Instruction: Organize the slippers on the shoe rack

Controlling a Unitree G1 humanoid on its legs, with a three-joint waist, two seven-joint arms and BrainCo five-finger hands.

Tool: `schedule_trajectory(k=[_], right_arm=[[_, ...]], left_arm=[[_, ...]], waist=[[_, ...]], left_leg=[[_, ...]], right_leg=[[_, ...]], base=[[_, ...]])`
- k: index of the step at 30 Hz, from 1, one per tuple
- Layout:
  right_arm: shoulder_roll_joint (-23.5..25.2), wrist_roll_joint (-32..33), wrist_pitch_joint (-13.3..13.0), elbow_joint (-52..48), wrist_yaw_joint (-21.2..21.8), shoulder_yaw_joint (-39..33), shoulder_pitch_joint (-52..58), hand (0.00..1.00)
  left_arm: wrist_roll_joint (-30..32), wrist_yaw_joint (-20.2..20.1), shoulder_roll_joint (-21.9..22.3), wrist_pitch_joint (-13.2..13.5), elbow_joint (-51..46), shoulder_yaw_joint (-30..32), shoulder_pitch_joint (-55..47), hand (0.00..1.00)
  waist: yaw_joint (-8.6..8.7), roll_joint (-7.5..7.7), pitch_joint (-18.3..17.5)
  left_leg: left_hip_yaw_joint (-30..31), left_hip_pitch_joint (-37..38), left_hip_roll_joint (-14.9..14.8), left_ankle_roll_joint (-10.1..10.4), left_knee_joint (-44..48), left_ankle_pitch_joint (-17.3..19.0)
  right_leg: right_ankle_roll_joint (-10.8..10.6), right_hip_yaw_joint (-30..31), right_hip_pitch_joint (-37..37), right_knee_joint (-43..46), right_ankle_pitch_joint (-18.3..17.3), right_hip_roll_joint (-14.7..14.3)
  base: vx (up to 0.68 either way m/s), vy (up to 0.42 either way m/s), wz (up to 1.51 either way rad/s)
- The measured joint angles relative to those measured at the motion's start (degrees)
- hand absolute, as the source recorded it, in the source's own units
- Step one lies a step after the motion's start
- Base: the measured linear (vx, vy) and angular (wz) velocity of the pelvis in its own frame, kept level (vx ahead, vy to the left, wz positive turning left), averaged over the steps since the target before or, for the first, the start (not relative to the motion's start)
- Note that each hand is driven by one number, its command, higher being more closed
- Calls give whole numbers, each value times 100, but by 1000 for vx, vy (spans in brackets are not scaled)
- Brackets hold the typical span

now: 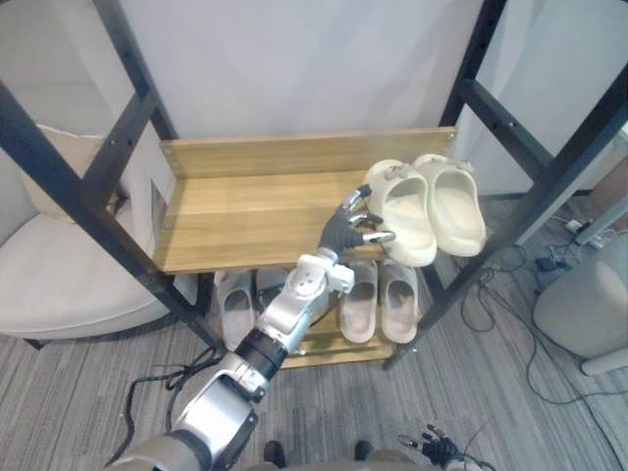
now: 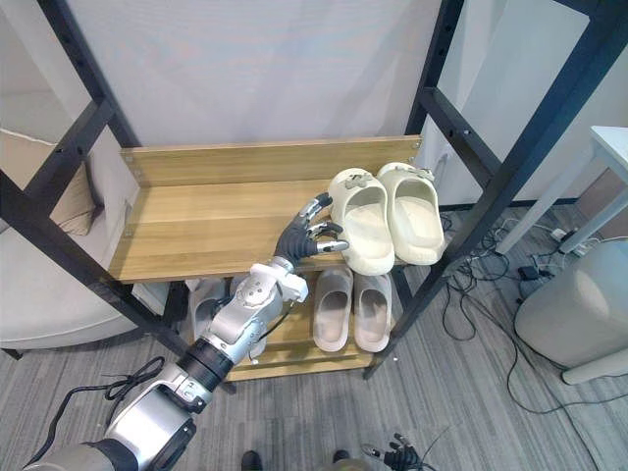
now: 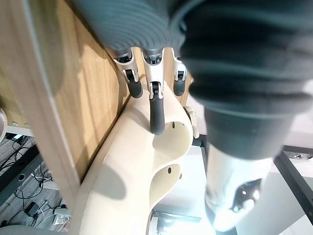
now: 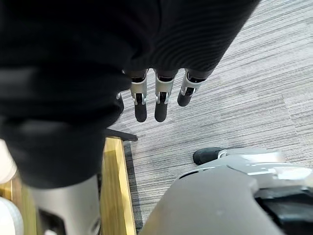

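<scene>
Slipper pair (image 1: 404, 221) on the upper shelf (image 1: 245, 211), right end; other slippers (image 1: 378, 299) on the lower shelf (image 1: 312, 349) beneath

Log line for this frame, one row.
left hand: open, fingertips on left cream slipper, upper shelf | right hand: open, low over carpet | grey slippers: lower shelf

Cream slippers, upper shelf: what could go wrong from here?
1. The cream slippers sit at the front right corner of the upper shelf, heels at its edge; a push from the left hand may tip them off onto the grey slippers below.
2. Its fingers only rest on the nearer slipper, not wrapped, so a lift would likely slip.
</scene>
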State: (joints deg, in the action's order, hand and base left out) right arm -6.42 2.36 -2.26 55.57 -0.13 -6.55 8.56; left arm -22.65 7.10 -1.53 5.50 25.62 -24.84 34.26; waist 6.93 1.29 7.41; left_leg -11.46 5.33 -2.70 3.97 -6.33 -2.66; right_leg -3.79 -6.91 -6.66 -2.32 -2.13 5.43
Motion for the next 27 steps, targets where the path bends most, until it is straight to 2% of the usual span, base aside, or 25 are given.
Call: schedule_trajectory(k=[5, 12, 16, 22, 27], right_arm=[[14, 0, -1, -11, 4, -2, -5, 0], [13, -11, -1, -10, 18, 21, -18, 0], [9, -13, 0, -2, 25, 68, -14, 0], [3, -16, 0, 5, 45, 154, -16, 0], [-22, -19, 2, 35, 71, 350, -84, 0]], left_arm=[[5, -6, -105, -39, 20, 376, -1, 0], [117, 0, -595, -89, 20, 978, -16, 0], [112, 32, -692, -92, -35, 1168, -74, 0], [-17, -6, -804, -87, -1008, 1146, -719, 0], [-635, -365, -1002, -64, -2538, 756, -1585, 0]], waist=[[11, 1, 1], [-6, 16, 9], [-43, 27, 16], [-68, 68, 40], [-149, 82, 47]], left_leg=[[18, -9, -6, 0, 0, 0], [148, -23, 14, -1, 0, -2], [270, -28, 38, -6, 0, -5], [407, -32, 93, -9, 1, -7], [444, -25, 136, -15, 1, -11]], right_leg=[[0, -22, 0, -1, 0, -4], [-12, -162, -63, -19, -10, 10], [-41, -248, -102, -18, -33, 43], [-88, -383, -159, 3, -76, 99], [-109, -448, -197, 19, -98, 142]], base=[[-3, -1, 1], [-5, -5, 9], [0, -2, 13], [1, 0, 11], [-7, 2, 7]])
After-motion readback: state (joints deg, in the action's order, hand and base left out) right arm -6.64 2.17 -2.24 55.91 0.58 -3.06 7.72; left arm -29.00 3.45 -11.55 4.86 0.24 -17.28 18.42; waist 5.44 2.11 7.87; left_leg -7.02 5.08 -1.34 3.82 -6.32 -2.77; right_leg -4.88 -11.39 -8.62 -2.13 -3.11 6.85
